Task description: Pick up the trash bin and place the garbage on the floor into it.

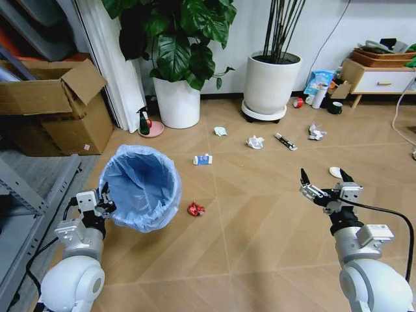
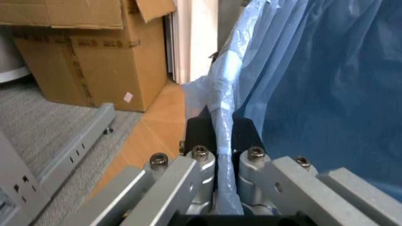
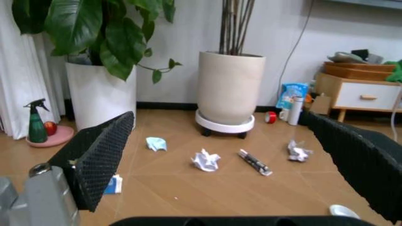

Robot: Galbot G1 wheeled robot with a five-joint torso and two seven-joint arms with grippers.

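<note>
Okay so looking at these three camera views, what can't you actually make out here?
- Bottom of the trash bin: head view, hidden by the blue bag's folds, so contents unknown.
- White disc: right wrist view, partly cut off behind the right gripper finger.
- Blue-white packet: print too small to read in the head view.
- Left gripper: left wrist view shows it clamped on the bag-covered rim; the bin wall beneath is covered.

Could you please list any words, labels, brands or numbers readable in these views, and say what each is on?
None can be read.
Cardboard box: dark print along the tape, too blurred to read.
Blue-white packet: markings too small.
Black-white stick wrapper: markings too small.
Blue bag by the cabinet: print unreadable.
</note>
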